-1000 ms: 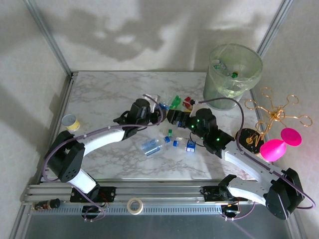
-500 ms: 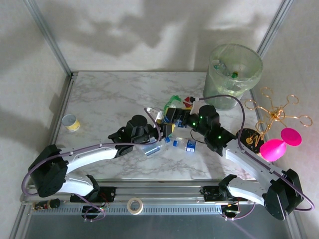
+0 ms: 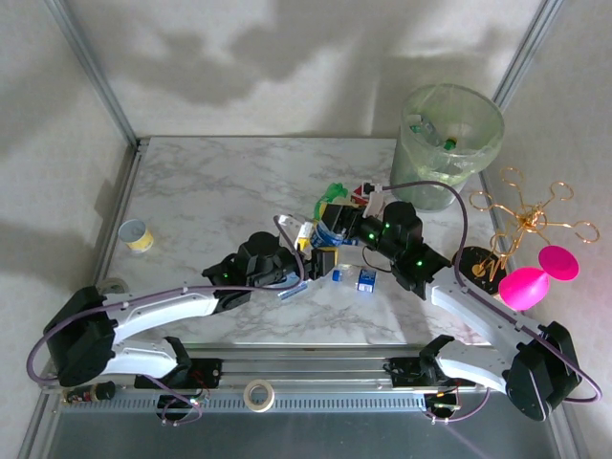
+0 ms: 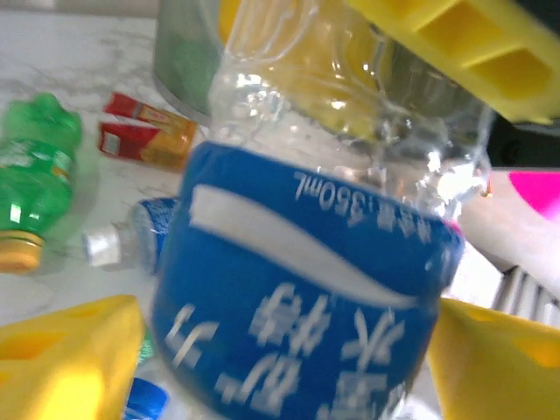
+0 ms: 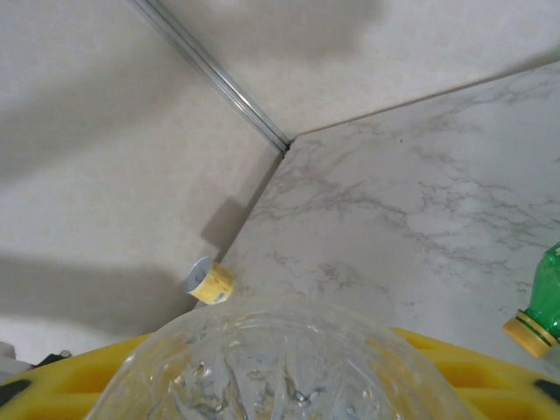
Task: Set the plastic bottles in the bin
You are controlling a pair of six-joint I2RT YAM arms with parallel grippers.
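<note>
A blue-labelled bottle (image 4: 306, 306) hangs above the table, left of the bin (image 3: 413, 164) and nearer the arms, caught between both grippers for what looks like a handover. The right gripper (image 5: 280, 376), on the arm closer to the bin, clasps the bottle's clear end. The left gripper (image 4: 289, 354) flanks the label, though I cannot tell whether it grips.

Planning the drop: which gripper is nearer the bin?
Right. The right gripper sits left of the bin and nearer the front; the left gripper lies even further left.
</note>
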